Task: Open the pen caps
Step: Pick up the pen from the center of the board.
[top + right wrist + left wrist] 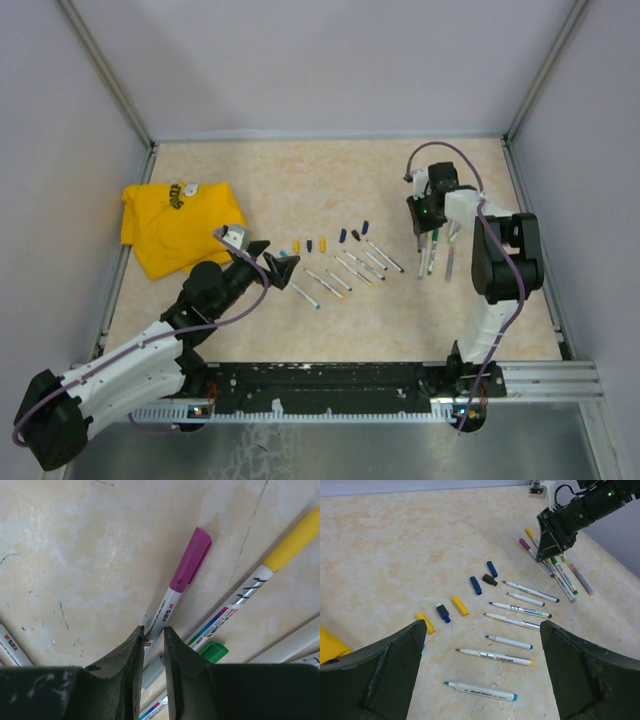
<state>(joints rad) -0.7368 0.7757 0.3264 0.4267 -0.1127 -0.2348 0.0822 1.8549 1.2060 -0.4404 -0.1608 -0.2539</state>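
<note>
1. The right gripper [153, 630] is nearly closed, pinching a pen [165, 607] by its white barrel; its magenta cap [191, 559] is on.
2. The left gripper [482, 625] gapes wide and empty above the uncapped pens [517, 611].
3. Loose caps [460, 606] lie beside them on the table [395, 555].

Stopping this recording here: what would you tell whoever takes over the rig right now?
The left gripper is open and empty, hovering near the uncapped pens.
The right gripper is shut on the barrel of the magenta-capped pen.
Done: seven loose caps lie in a row beside those pens.
Left: the magenta one, a yellow cap and a green cap are on their pens, maybe more.
</note>
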